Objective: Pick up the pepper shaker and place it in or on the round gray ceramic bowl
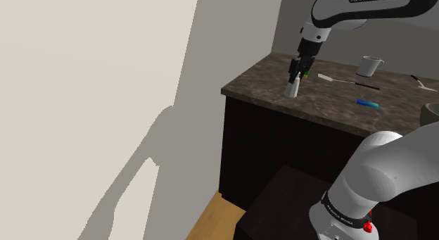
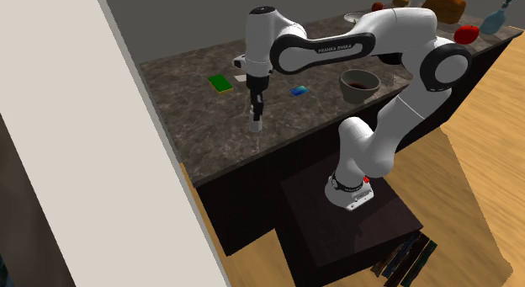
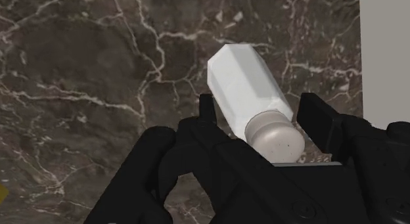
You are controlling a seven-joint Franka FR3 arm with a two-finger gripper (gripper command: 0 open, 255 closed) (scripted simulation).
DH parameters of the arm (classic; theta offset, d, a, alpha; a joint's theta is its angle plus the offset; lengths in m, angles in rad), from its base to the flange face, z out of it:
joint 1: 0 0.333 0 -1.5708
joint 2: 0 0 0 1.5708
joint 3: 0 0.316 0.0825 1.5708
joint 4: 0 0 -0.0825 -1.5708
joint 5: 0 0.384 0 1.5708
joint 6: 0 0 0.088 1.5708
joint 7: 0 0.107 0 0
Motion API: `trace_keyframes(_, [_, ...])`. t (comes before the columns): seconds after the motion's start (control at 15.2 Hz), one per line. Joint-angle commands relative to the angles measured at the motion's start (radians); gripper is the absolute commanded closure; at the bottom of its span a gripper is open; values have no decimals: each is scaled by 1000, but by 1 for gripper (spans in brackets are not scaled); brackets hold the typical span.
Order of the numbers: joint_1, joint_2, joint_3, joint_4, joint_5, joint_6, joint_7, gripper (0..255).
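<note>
The gripper point(image 3: 259, 117) has the white pepper shaker point(image 3: 246, 85) between its open jaws near the rounded cap, the wrist view showing it tilting against the dark marbled surface point(image 3: 85, 71). The second exterior view is adding the round grey bowl point(image 2: 348, 90), with the shaker well apart from the bowl toward that view's left and a small blue object point(image 2: 299, 91) lying between them.

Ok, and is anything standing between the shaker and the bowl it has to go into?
Only a small flat blue thing lies on the counter, roughly between the shaker within the open jaws and the bowl. It lies low, so a lifted carry would likely clear it.
</note>
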Motion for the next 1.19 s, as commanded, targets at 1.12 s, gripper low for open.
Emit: trace_keyframes(1.12, [9, 17, 13, 133, 14, -116, 0, 255])
